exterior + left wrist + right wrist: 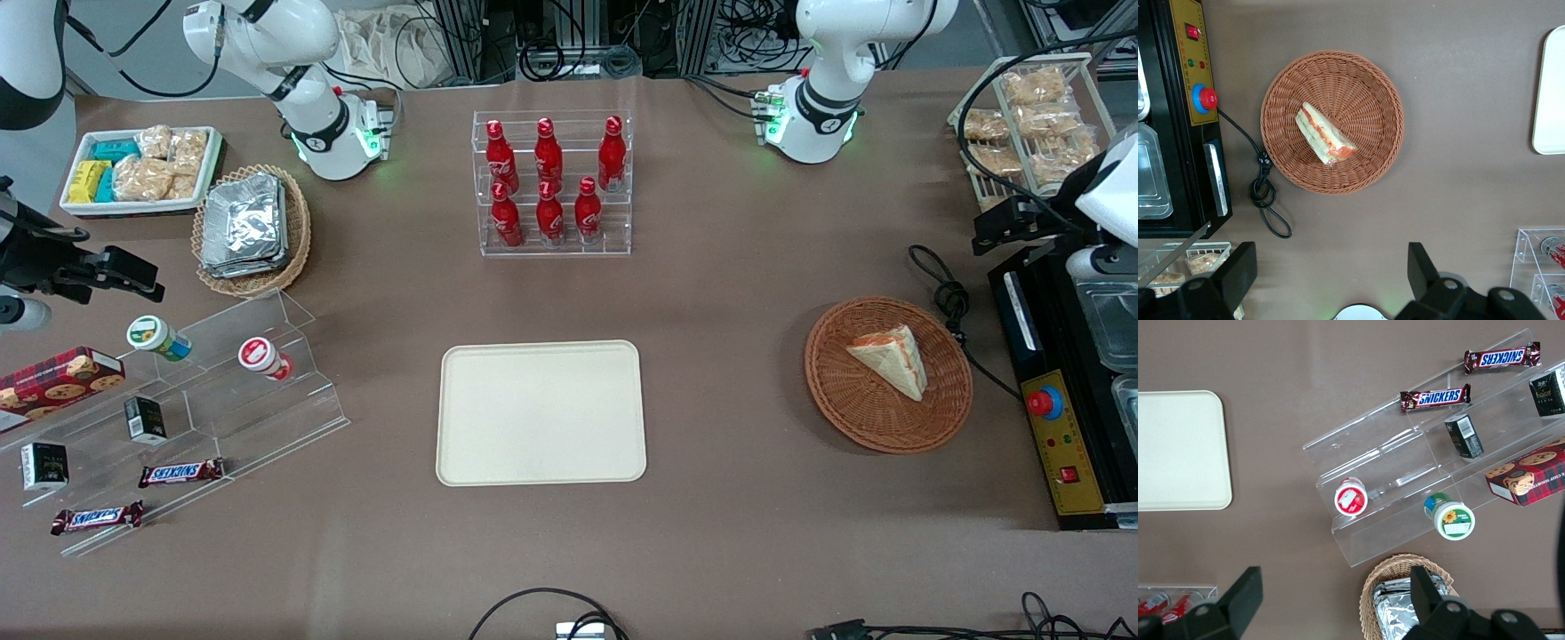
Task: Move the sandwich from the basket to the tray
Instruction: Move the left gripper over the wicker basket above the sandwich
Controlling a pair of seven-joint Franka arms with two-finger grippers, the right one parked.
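Observation:
The sandwich (892, 356), a pale wedge with orange and green filling, lies in the reddish-brown basket (836, 400) toward the working arm's end of the table. The left wrist view shows the sandwich (1325, 133) and the basket (1365, 80) from above. The cream tray (540, 413) lies bare at the table's middle, nearer the parked arm than the basket; its edge shows in the left wrist view (1551, 93). My left gripper (1005, 227) hangs high above the table, farther from the front camera than the basket. It is open and empty (1331, 270), with its fingers (1238, 267) wide apart.
A black machine (1058, 427) with a red button stands beside the basket, and its black cable (947, 298) is coiled next to the basket's rim. A clear rack of red bottles (551, 182) stands farther from the front camera than the tray. A wire rack of snack packets (1031, 124) is at the table's corner.

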